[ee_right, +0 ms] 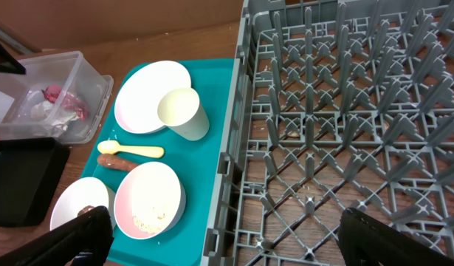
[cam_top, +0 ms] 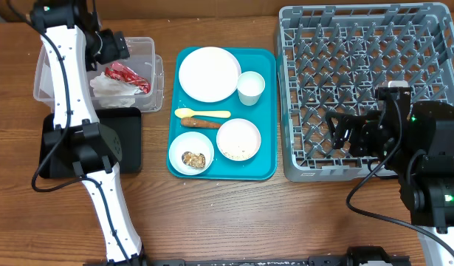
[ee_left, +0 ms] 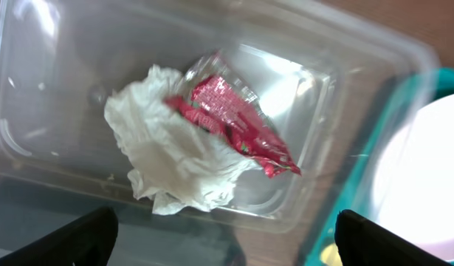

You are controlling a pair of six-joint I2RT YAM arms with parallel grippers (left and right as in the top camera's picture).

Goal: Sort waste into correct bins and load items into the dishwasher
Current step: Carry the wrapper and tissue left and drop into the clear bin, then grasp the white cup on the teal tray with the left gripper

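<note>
Landmark: teal tray (cam_top: pixel 269 140), mid-table; on it, at the far left corner, round plate (cam_top: pixel 209 74), with white cup (cam_top: pixel 250 87) just beside on the right; across the tray's middle, yellow spoon (cam_top: pixel 204 114) and orange stick (cam_top: pixel 201 123) lying side by side; at its near edge, left bowl (cam_top: pixel 191 153) holding brown lump (cam_top: pixel 193 159), and right bowl (cam_top: pixel 238 139) with a few rice grains (ee_right: pixel 145 218).

Left of the teal tray, clear tub (cam_top: pixel 149 48) containing crumpled napkin (ee_left: pixel 167 162) with red wrapper (ee_left: pixel 234 122) lying on top; nearer, also left of the teal tray, black tray (cam_top: pixel 127 144), partly hidden by the left arm.

Above the clear tub, left gripper (ee_left: pixel 227 244), fingers spread wide, grasping nothing.

Right of the teal tray, grey dish rack (cam_top: pixel 359 44); over its near part, right gripper (ee_right: pixel 234 240), likewise spread wide and empty.
</note>
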